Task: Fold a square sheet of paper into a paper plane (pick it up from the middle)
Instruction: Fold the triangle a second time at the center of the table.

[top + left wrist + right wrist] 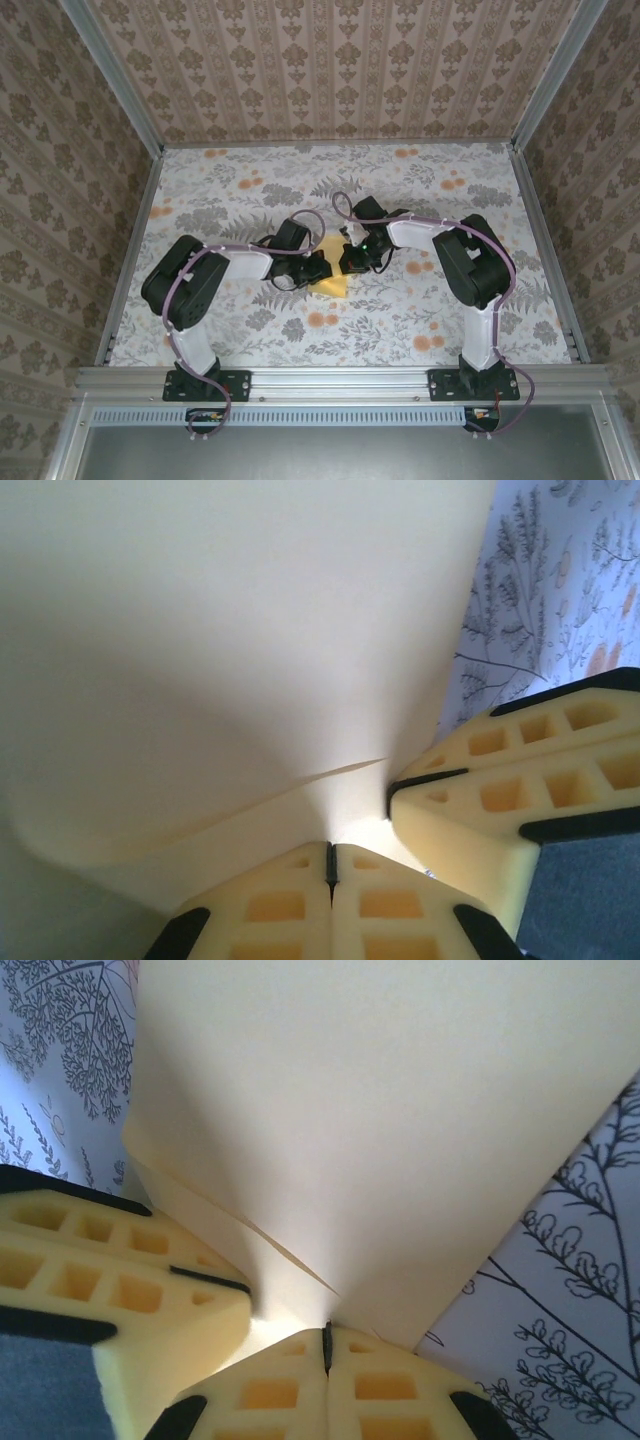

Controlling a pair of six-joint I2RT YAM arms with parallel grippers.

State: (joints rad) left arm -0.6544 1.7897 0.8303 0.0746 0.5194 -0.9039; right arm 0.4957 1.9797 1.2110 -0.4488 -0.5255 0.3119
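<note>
1. At the table point(420, 320) centre, the square sheet of paper point(333, 272) is clamped mid-sheet by the left jaws and right jaws.
2. Pickup is judged underway; an even joint lift is required.

The square sheet of paper point(335, 284) is plain pale yellow-orange with no print. It sits near the middle of the bench point(250, 190), partly folded into overlapping layers with one loose edge showing. The layers gather to a raised crease, pinched between the closed fingers of the left gripper point(330, 865) and the right gripper point(327, 1345).
</note>
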